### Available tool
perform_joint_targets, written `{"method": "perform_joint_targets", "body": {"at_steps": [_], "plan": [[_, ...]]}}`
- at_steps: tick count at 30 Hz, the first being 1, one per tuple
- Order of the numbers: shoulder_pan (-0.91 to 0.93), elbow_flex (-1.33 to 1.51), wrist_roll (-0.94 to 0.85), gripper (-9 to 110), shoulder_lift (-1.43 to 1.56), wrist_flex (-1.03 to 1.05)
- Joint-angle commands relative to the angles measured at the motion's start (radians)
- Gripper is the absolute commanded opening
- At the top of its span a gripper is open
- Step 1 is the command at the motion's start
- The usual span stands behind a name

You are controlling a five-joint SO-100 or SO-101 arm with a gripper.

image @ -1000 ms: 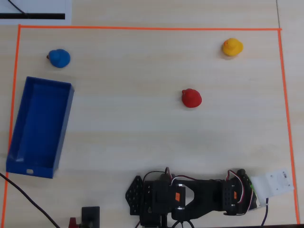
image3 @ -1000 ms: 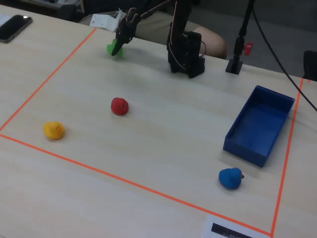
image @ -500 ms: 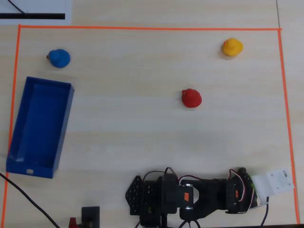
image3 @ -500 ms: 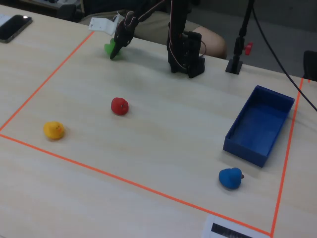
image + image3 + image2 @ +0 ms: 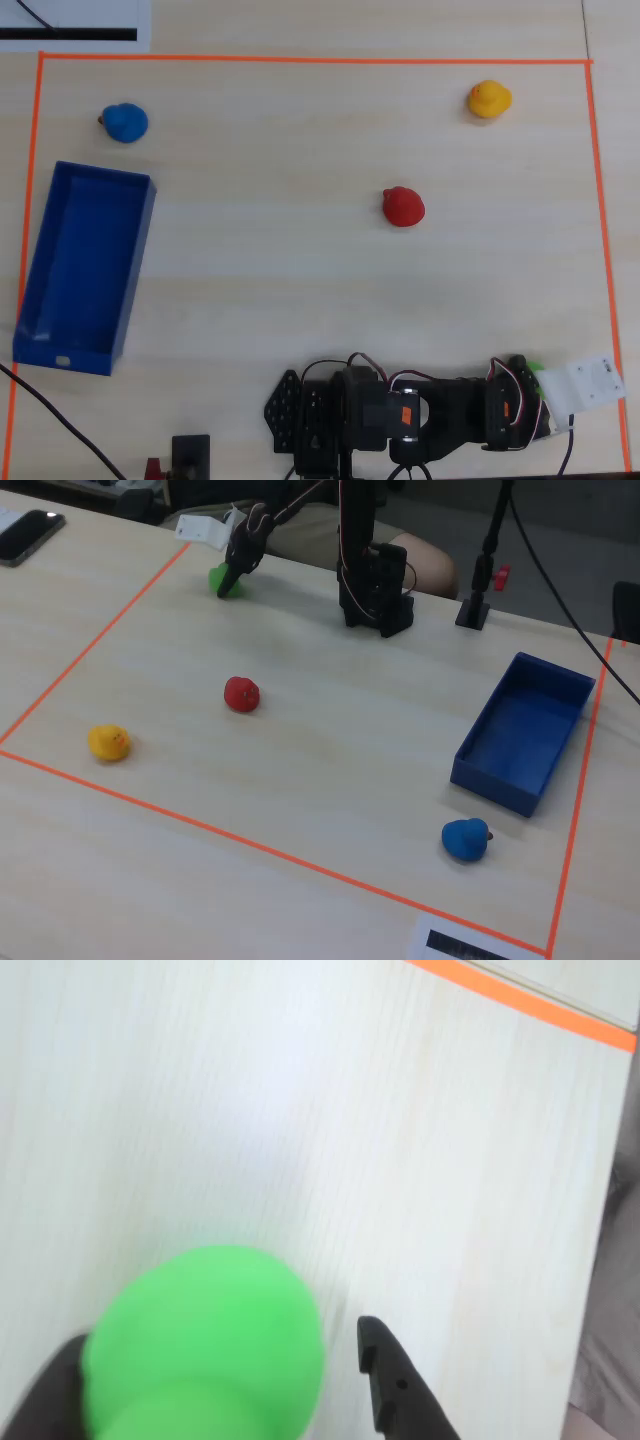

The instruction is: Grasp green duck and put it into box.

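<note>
The green duck fills the lower left of the wrist view and sits between the jaws of my gripper. The left finger touches it, while the right finger stands a small gap away, so the gripper is open around the duck. In the fixed view the duck rests on the table at the far left, under the gripper. In the overhead view only a sliver of the duck shows beside the arm. The empty blue box lies at the left, and it also shows in the fixed view.
A red duck, a yellow duck and a blue duck sit on the table inside the orange tape border. The arm's base stands at the near edge. Cables run by the box.
</note>
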Motion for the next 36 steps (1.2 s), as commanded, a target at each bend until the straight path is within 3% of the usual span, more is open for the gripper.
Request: {"method": "perform_joint_targets", "body": {"at_steps": [1, 11, 18, 23, 28, 33, 36], "plan": [[0.006, -0.028, 0.000, 0, 0.014, 0.031], [-0.006, 0.005, -0.012, 0, 0.067, 0.098], [-0.173, 0.035, 0.207, 0, 0.354, 0.287], [-0.522, -0.011, 0.460, 0, 0.687, 0.630], [-0.976, -0.215, 0.750, 0, 0.834, 1.028], [-1.463, -0.436, 1.081, 0, 0.778, 1.281], [-1.715, -0.532, 1.247, 0, 0.673, 1.325]]}}
